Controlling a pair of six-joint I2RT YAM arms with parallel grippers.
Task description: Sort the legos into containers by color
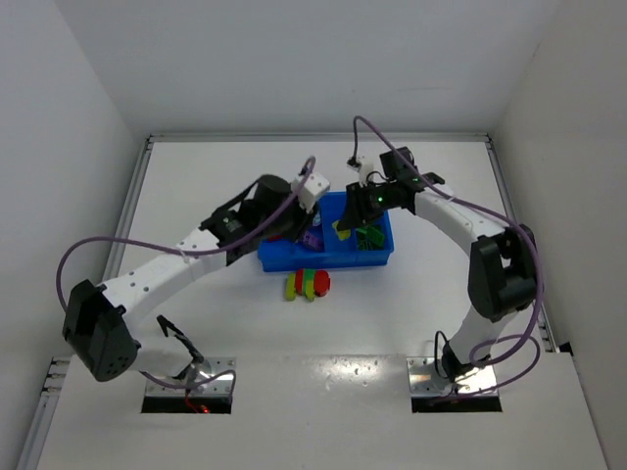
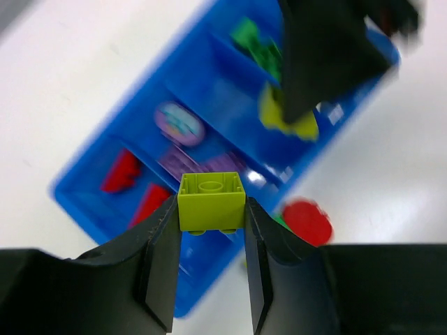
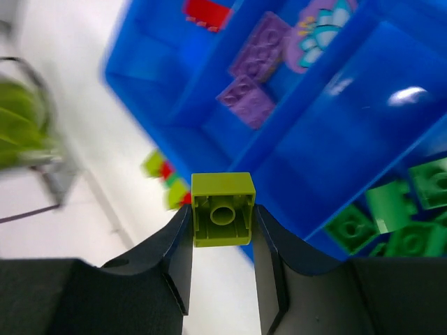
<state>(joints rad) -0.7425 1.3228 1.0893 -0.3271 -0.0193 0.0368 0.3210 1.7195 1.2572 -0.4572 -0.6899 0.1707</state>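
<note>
The left gripper (image 2: 211,213) pinches a yellow-green brick (image 2: 211,201) by its flat side walls at lower centre, above the blue tray (image 2: 84,202); the right gripper (image 3: 223,223) pinches a second yellow-green brick (image 3: 223,208) the same way, lower centre, by the tray's edge; a mixed cluster (image 1: 307,284) lies just below the tray in the top view. Such bricks look light, rigid and smooth, so likely to slip; flat opposite walls suit the jaws better than the studs.

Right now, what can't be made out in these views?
- Top view: tray left compartments hidden under the left arm's wrist; loose cluster too small to count bricks.
- Left wrist: right gripper blurred, hiding most of its yellow-green brick.
- Right wrist: cluster partly behind that brick; left edge smeared by blur.
</note>
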